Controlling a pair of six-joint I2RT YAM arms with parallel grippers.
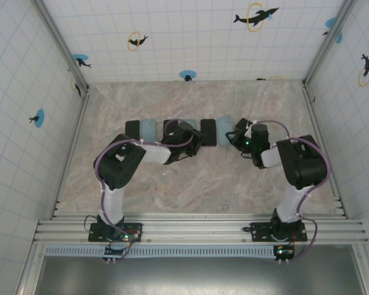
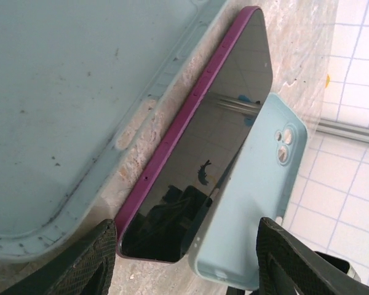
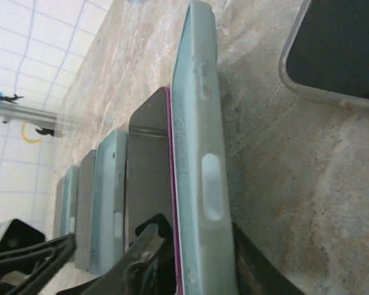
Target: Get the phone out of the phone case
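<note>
Right wrist view, light blue phone case (image 3: pixel 200 153) on the marble surface (image 3: pixel 307 184) between fingers of the right tool (image 3: pixel 195 249), whether pinched cannot be told, left tool (image 2: pixel 187 258) spread above a purple-edged phone (image 2: pixel 203 153).

In the left wrist view, the large pale-blue case (image 2: pixel 80 123) is cut off at the top and left edges. In the right wrist view, the upright case (image 3: pixel 200 153) is cut off at the bottom and the dark phone (image 3: pixel 338 49) at the top and right; contact between the right gripper (image 3: pixel 197 233) and the upright case cannot be determined. The row of items (image 1: pixel 141 130) is partly hidden beneath the left gripper (image 1: pixel 181 132).
</note>
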